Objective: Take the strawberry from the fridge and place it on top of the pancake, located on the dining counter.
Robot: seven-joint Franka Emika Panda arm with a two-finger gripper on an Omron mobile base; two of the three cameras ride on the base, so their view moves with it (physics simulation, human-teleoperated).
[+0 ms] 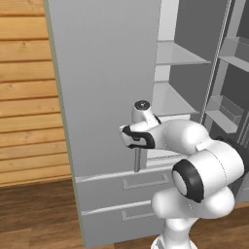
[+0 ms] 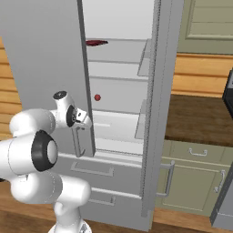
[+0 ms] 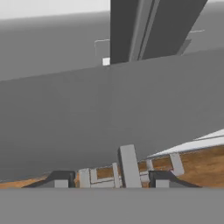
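The fridge (image 1: 104,73) is light grey, and both of its upper doors stand ajar, showing pale shelves (image 1: 172,99). The strawberry (image 2: 97,97) is a tiny red lump on a middle shelf, deep inside. My gripper (image 1: 137,147) (image 2: 85,123) is at the upper end of the left door's bar handle (image 1: 137,163) (image 2: 77,142). In the hand view the gripper (image 3: 111,179) is open, its dark fingertips (image 3: 61,178) straddling the handle (image 3: 129,166) without touching it. The strawberry lies up and to the right of the hand. The pancake and the dining counter are out of view.
The right door (image 2: 157,113) stands edge-on with door bins (image 1: 226,111). A flat dark red thing (image 2: 95,43) lies on the upper shelf. Drawers (image 1: 121,194) sit below the doors. Green cabinets (image 2: 195,182) under a dark worktop stand on the right, and a plank wall (image 1: 24,97) on the left.
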